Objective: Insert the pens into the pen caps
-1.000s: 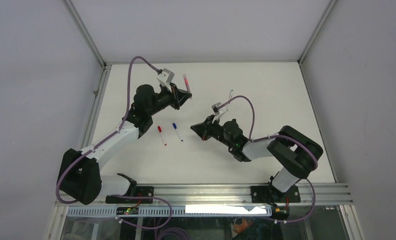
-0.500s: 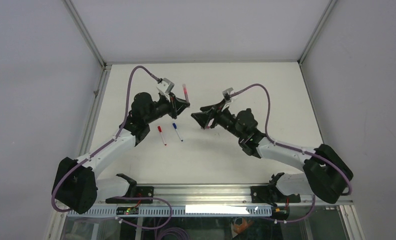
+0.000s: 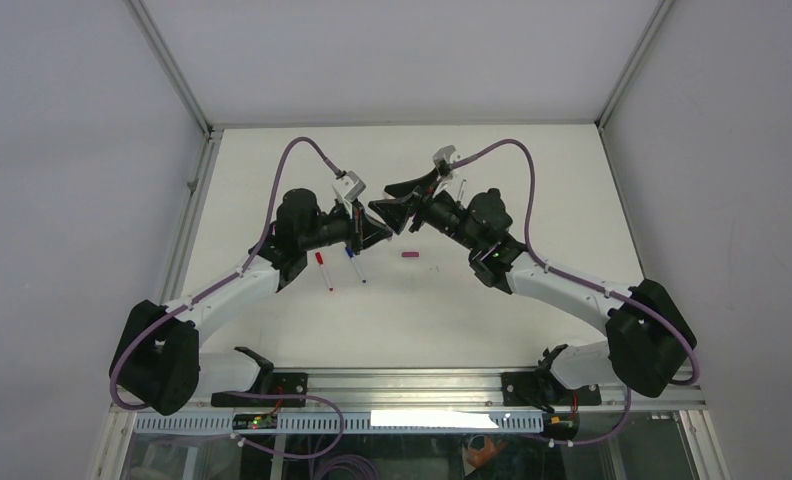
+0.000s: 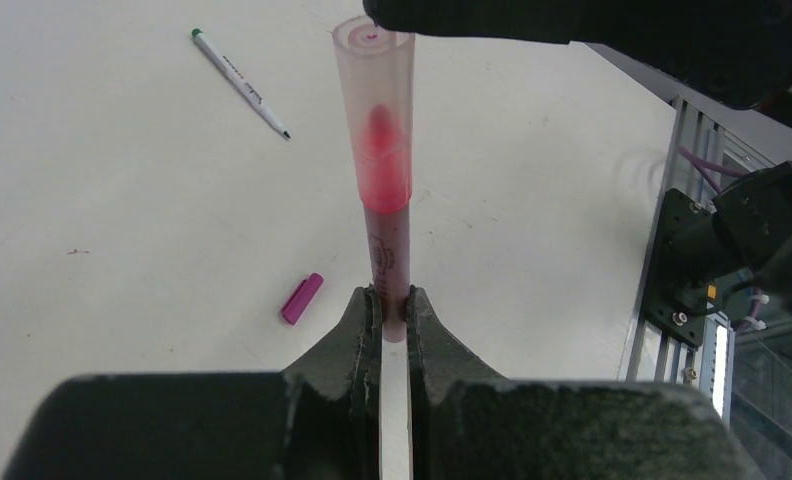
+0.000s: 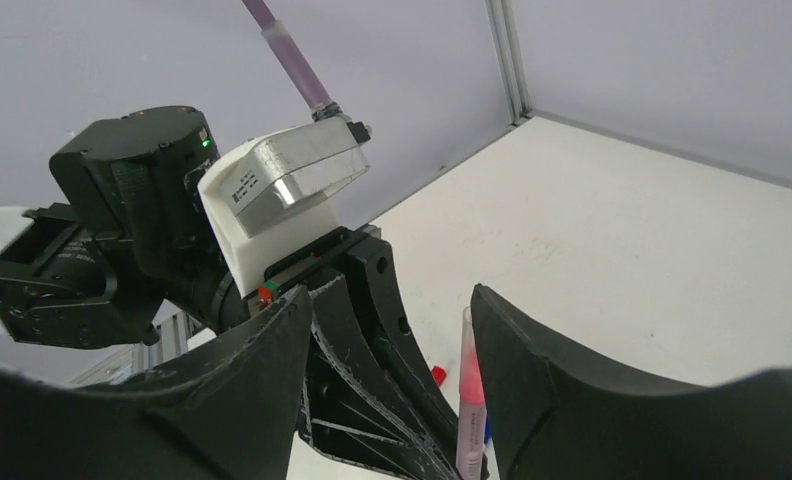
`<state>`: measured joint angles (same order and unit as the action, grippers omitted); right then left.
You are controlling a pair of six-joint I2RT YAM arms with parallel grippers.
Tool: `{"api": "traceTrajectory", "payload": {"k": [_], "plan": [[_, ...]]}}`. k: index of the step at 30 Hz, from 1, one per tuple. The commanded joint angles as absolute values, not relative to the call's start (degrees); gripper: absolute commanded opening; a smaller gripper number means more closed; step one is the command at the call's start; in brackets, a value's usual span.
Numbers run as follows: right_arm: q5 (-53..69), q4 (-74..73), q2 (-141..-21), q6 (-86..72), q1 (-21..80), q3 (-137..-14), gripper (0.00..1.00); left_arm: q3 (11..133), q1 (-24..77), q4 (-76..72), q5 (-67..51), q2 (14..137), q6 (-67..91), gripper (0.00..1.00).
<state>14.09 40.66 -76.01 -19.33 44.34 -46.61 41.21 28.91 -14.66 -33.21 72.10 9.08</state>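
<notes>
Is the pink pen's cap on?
On. A clear cap covers the pen and its red tip, held in the left claw.

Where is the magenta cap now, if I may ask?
Top view: the magenta cap lies on the table near centre, right of the blue pen.

The pink pen [image 4: 391,255] stands upright, its barrel pinched low down in the left pincer [image 4: 392,305]. A translucent pinkish cap [image 4: 375,100] sits over its red tip. On the desk [image 3: 542,210] two more pens lie side by side, roughly parallel: the red-capped pen [image 3: 323,270] and the blue-capped pen [image 3: 357,268], both with white barrels. A loose magenta cap [image 4: 301,298] lies flat, apart from them. Farther off lies a white pen with a green end [image 4: 239,82] — its fine dark tip bare.
</notes>
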Motion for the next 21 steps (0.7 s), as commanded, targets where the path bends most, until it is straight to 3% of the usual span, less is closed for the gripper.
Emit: {"api": "traceTrajectory", "payload": {"k": [1, 9, 15, 21], "plan": [[14.7, 40.5, -77.4, -18.1, 44.3, -48.6, 0.61, 41.1, 29.4, -16.5, -36.0, 70.9, 7.6, 0.00], [12.6, 39.6, -78.3, -16.6, 44.2, -48.4, 0.58, 41.1, 29.4, -16.4, -36.9, 69.9, 8.0, 0.00], [7.6, 43.7, -76.6, -15.5, 44.0, -45.2, 0.68, 41.0, 29.4, -16.2, -36.8, 70.1, 8.0, 0.00], [3.8, 47.1, -75.5, -14.7, 43.5, -43.0, 0.71, 41.3, 29.4, -16.2, -37.4, 71.2, 8.2, 0.00]]}}
